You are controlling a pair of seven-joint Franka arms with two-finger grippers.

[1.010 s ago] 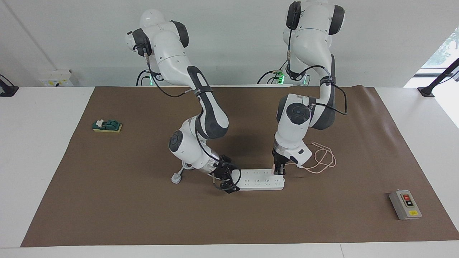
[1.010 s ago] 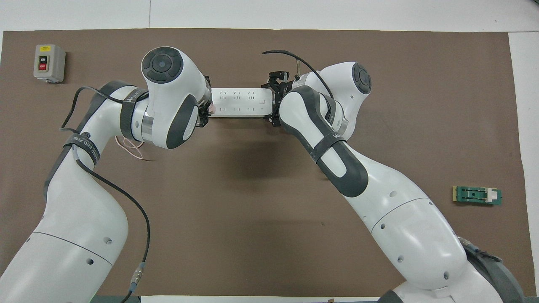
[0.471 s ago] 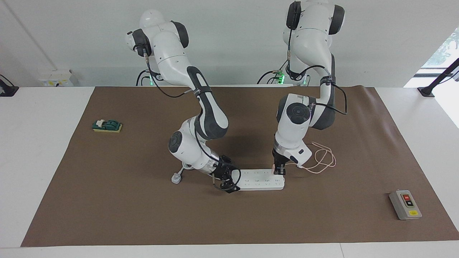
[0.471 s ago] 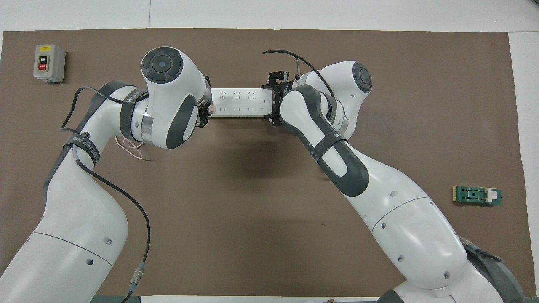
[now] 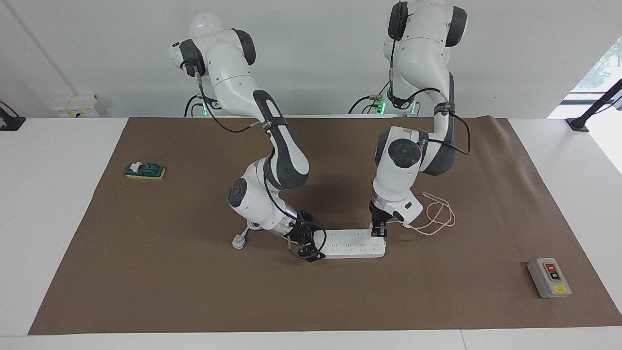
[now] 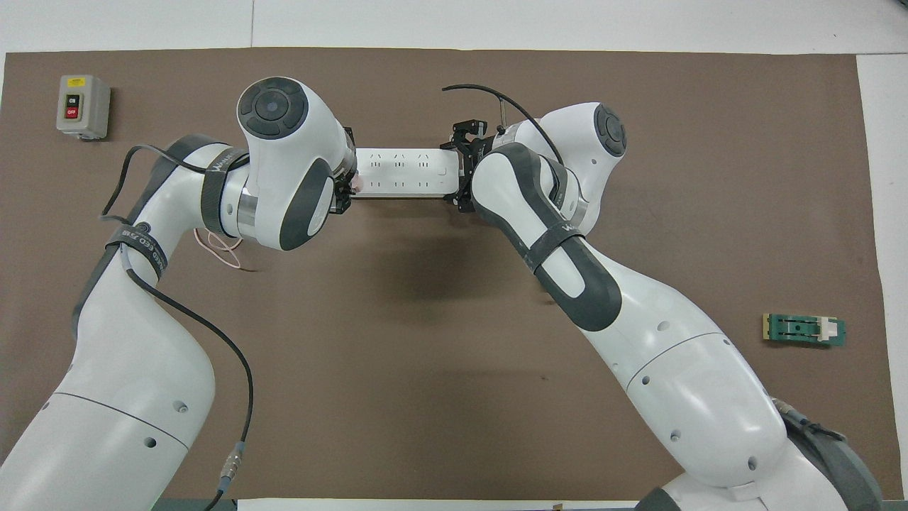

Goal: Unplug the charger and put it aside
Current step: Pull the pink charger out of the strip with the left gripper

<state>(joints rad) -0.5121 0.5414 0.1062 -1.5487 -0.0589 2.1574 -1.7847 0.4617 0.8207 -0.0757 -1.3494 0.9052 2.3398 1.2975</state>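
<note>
At the power strip's (image 5: 354,243) end toward the left arm, the left gripper (image 5: 378,232) fingers clench the pink charger (image 5: 371,227). The right gripper (image 5: 305,246), grip unclear, braces the strip. Pulled crooked, the plug may jam and drag it.

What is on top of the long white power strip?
At one end of the power strip, the left gripper is shut on a small pink charger, mostly hidden by its fingers. At the other end sits the right gripper. The sockets between them are bare.
</note>
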